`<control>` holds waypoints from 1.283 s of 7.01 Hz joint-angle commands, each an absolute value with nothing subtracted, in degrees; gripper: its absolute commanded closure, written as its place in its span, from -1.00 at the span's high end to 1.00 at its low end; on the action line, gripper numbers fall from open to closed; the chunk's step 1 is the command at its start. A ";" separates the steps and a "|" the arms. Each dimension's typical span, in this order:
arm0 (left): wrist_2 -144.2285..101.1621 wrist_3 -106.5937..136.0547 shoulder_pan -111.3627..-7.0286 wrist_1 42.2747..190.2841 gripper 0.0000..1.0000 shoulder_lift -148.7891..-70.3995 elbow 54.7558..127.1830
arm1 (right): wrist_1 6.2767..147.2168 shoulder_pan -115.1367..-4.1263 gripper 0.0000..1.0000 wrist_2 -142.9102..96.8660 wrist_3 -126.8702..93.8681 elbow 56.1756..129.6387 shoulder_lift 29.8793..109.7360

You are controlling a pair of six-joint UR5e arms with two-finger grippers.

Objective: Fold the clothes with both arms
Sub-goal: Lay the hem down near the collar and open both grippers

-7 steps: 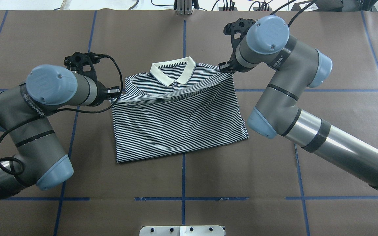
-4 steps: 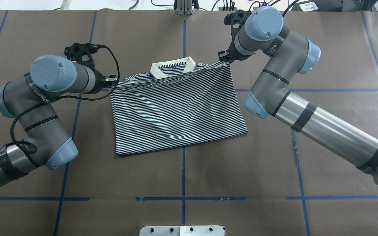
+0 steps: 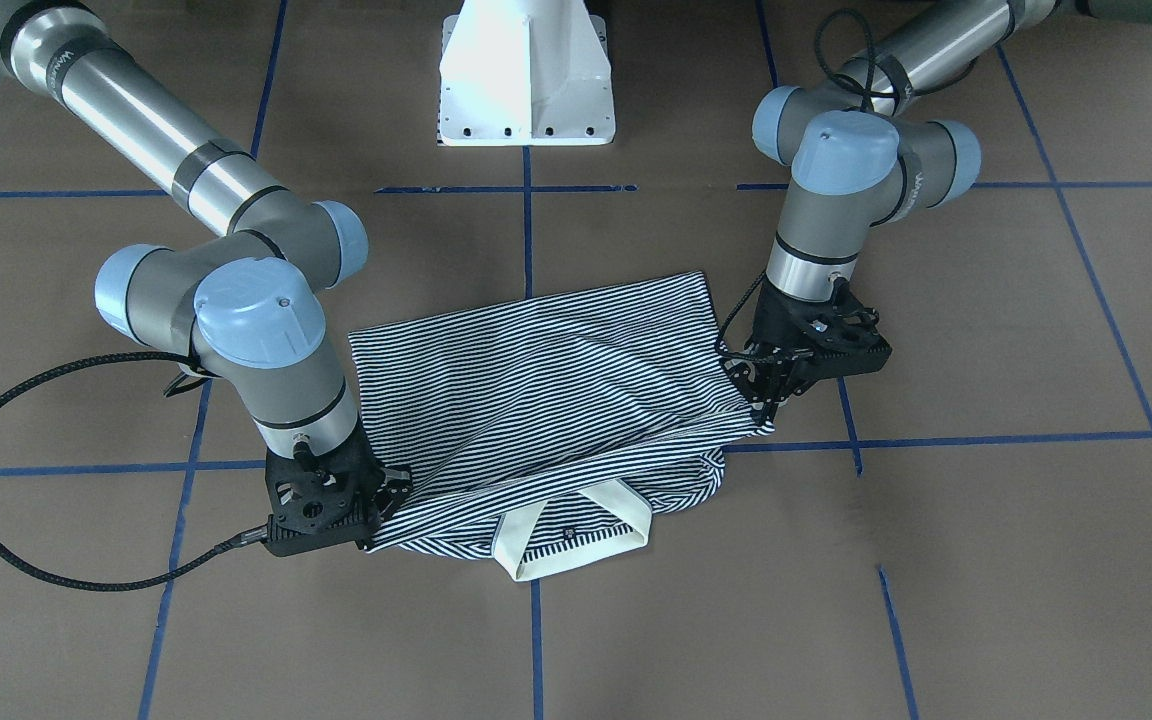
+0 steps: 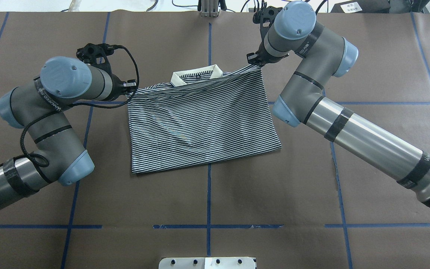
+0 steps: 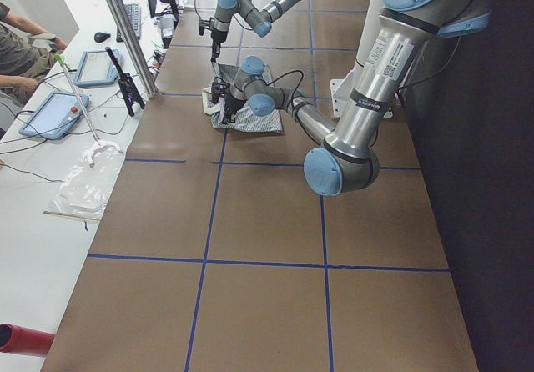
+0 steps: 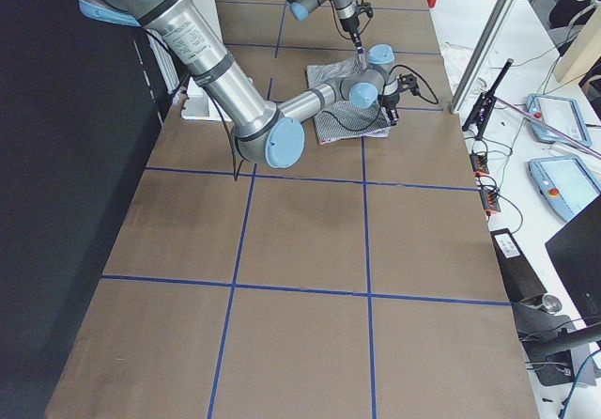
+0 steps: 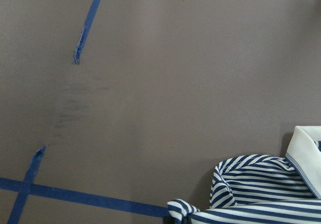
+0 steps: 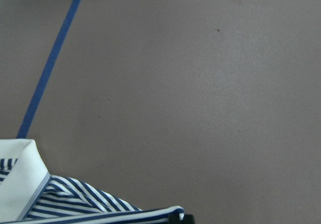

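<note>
The striped polo shirt (image 4: pixel 200 123) lies at mid-table, its near part doubled over toward the cream collar (image 4: pixel 196 73). My left gripper (image 4: pixel 130 89) is shut on the folded edge's left corner, my right gripper (image 4: pixel 254 62) on its right corner, and the edge hangs taut between them just above the collar. In the front-facing view the left gripper (image 3: pixel 771 395) is on the right, the right gripper (image 3: pixel 376 520) on the left, and the shirt (image 3: pixel 536 400) drapes over the collar (image 3: pixel 576 535). The wrist views show striped cloth (image 7: pixel 261 194) (image 8: pixel 85 204) at their lower edges.
The brown table cover (image 4: pixel 207 194) carries a grid of blue tape lines (image 4: pixel 208 201). The white pedestal base (image 3: pixel 526 75) stands on the robot's side. Tablets (image 5: pixel 58 113) and cables lie on a side bench beyond the table's far edge.
Both grippers have moved away from the robot, carrying the shirt's edge farther over the collar. Less of the collar and placket shows now.
</note>
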State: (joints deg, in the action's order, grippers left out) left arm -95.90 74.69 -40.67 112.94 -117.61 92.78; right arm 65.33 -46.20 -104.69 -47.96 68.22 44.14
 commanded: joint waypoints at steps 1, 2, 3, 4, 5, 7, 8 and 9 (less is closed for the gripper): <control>-95.89 77.06 -40.61 112.94 -1.00 -118.56 92.46 | 63.82 -46.06 -1.00 -104.68 -48.34 68.38 44.12; -95.89 77.17 -40.69 112.94 -1.00 -118.56 92.46 | 63.63 -45.88 -1.00 -104.68 -48.34 68.38 44.47; -95.89 77.25 -40.69 112.85 -1.00 -118.56 92.46 | 63.63 -45.79 -1.00 -104.59 -48.25 68.38 44.65; -95.89 77.26 -40.69 112.76 -1.00 -118.56 92.46 | 63.63 -45.79 -1.00 -104.68 -48.34 68.47 44.65; -95.98 77.08 -40.69 112.94 -0.55 -118.56 92.46 | 63.63 -45.79 -0.79 -104.76 -48.34 68.55 44.65; -95.89 77.17 -40.69 113.03 1.00 -118.74 92.46 | 63.20 -45.88 1.00 -105.55 -48.08 68.55 45.79; -95.89 76.91 -40.78 113.03 1.00 -118.65 92.46 | 62.85 -45.97 1.00 -106.95 -47.99 68.64 46.05; -95.98 76.90 -40.78 113.03 1.00 -118.65 92.55 | 61.10 -45.97 1.00 -108.18 -48.34 69.16 47.01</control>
